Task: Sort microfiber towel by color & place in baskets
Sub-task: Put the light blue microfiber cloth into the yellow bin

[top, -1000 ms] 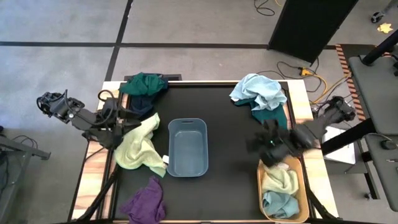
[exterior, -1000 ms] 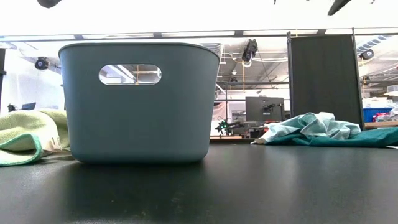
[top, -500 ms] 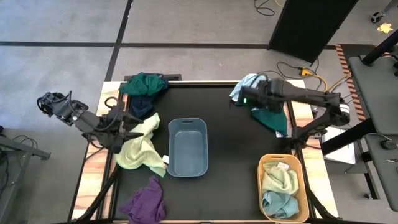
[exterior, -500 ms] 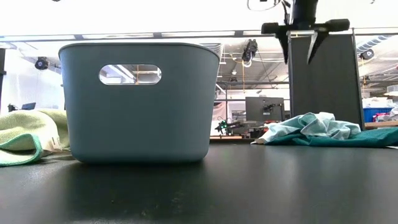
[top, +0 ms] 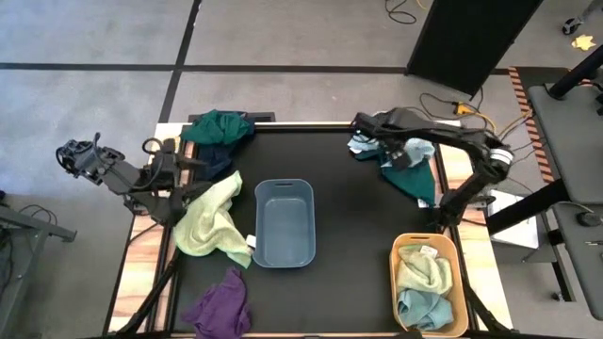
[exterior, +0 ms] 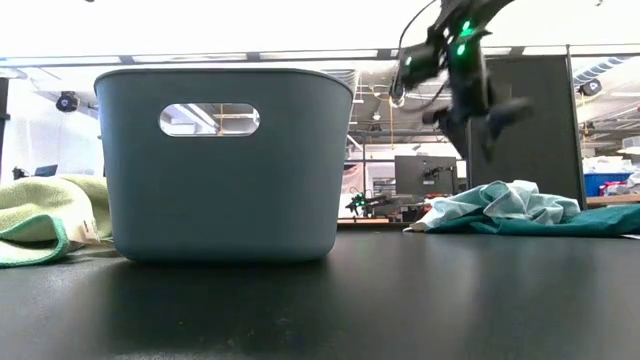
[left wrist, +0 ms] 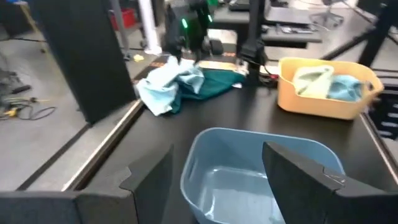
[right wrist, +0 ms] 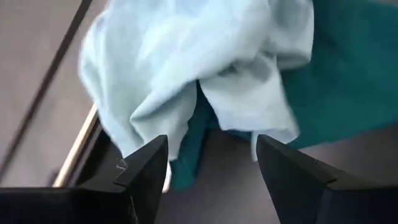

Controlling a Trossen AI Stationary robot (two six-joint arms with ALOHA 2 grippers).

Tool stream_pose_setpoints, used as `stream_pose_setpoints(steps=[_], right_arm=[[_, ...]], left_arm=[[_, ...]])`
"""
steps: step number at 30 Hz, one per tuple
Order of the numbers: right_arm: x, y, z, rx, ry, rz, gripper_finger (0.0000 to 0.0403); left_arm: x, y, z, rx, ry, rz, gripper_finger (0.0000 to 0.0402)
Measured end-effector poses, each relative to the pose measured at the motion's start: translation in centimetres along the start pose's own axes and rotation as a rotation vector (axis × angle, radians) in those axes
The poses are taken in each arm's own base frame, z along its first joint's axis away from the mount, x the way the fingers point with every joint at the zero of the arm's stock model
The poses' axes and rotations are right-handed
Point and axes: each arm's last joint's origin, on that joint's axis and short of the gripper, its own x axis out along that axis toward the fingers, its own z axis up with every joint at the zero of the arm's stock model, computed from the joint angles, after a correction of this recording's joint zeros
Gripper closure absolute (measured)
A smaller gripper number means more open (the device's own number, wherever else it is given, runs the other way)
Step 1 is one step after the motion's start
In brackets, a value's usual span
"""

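Note:
My right gripper (top: 369, 132) (exterior: 478, 125) hovers open over the light blue towel (right wrist: 205, 68) (exterior: 510, 203) at the table's far right. That towel lies bunched on a dark green towel (top: 420, 181). The fingers stand above the cloth without touching it. My left gripper (top: 191, 175) (left wrist: 217, 155) waits open at the table's left, by the pale yellow-green towel (top: 212, 221). The grey-blue basket (top: 284, 222) stands mid-table. The yellow-orange basket (top: 394, 282) at the near right holds a pale yellow-green and a light blue towel. A purple towel (top: 221, 306) lies near the front edge.
A pile of dark green and navy towels (top: 219, 137) lies at the far left. Bare black tabletop (top: 353, 226) runs between the two baskets. The table's wooden side strip (top: 452, 151) runs just beyond the right pile. A dark panel (top: 471, 33) stands on the floor behind the table.
My right arm has swung from above the yellow-orange basket toward the table's far edge. It now stands over the light blue towel, lower than before, with its fingers pointing down and still open. My left gripper has shifted a little toward the far edge. No towel has moved.

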Motion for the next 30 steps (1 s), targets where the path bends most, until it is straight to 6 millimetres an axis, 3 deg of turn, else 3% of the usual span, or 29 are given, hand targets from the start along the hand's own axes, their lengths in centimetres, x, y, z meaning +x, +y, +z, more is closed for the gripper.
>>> stream_pose_setpoints(steps=[3, 8, 13, 18, 22, 26, 30], right_arm=[[2.5, 1.0, -2.0, 0.121, -0.033, 0.000, 0.0163], [6.2, 3.1, -4.5, 0.154, -0.093, 0.063, 0.0163], [7.8, 4.2, -4.9, 0.136, -0.180, 0.047, 0.0172], [9.9, 5.4, -5.4, 0.159, -0.149, 0.054, 0.0170], [11.1, 5.3, -5.5, 0.132, -0.159, -0.007, 0.0175], [12.1, 5.2, -5.6, 0.077, -0.130, -0.067, 0.0205], [11.7, 5.1, -5.7, 0.030, -0.147, -0.046, 0.0278]], left_arm=[[-0.4, 0.5, 0.0, -0.011, -0.021, 0.021, 0.0171], [-1.3, 1.8, -0.6, 0.027, -0.039, 0.147, 0.0171], [-2.4, 3.2, -1.2, -0.001, -0.061, 0.212, 0.0171], [-3.3, 4.4, -1.7, -0.058, -0.095, 0.252, 0.0171], [-4.0, 5.2, -2.0, -0.109, -0.129, 0.266, 0.0171], [-4.7, 5.9, -2.3, -0.179, -0.158, 0.259, 0.0171], [-5.1, 6.4, -2.5, -0.221, -0.177, 0.251, 0.0171]])
